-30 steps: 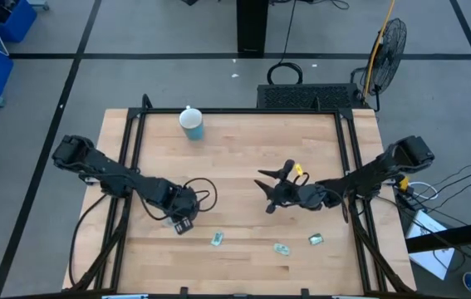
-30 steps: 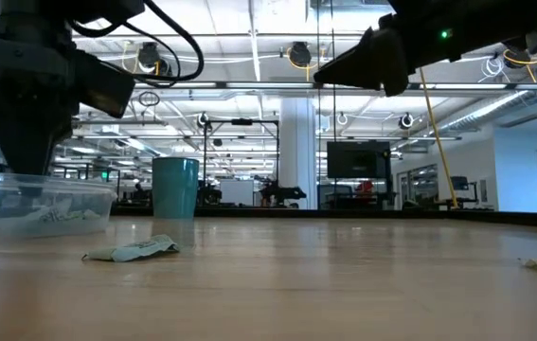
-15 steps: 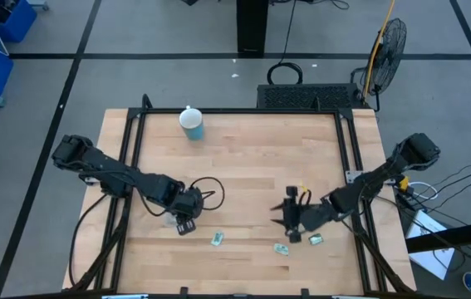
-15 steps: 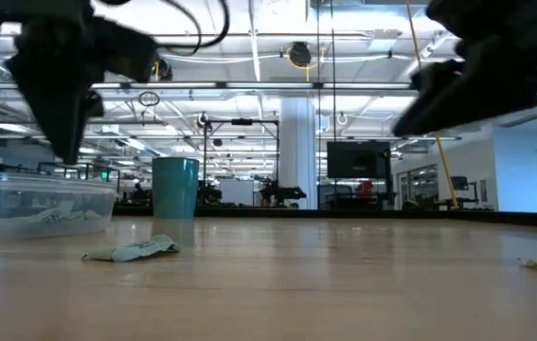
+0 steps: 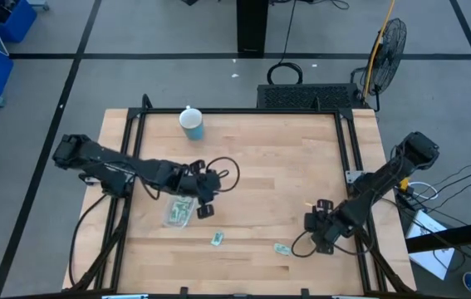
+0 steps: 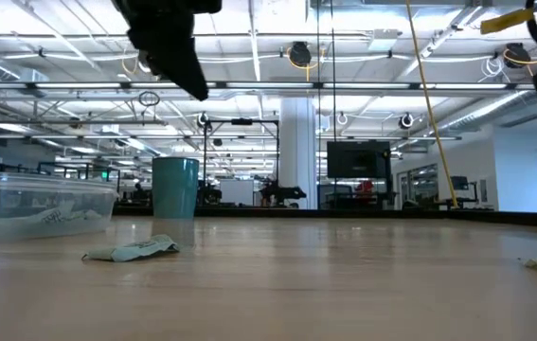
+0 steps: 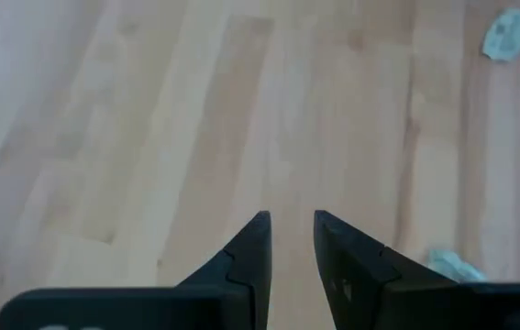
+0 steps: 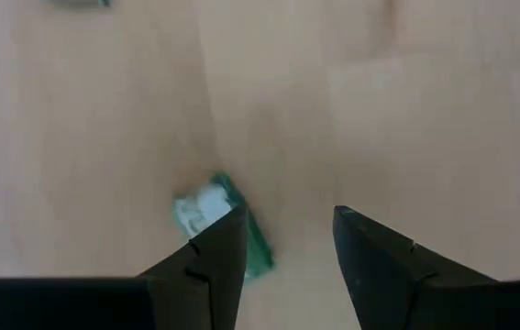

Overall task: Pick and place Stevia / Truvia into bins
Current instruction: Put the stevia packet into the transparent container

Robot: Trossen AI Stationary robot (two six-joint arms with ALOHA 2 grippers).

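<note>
- Wooden worktop (image 5: 252,166) carries my clear tub (image 5: 179,213), just beside the left tool (image 5: 205,198); several packets already lie inside it.
- Left tool's fingers stand slightly apart, holding nothing.
- Right tool (image 8: 287,240) hangs spread over a packet (image 8: 214,213); two more packets (image 5: 217,239) lie between the tools.
</note>
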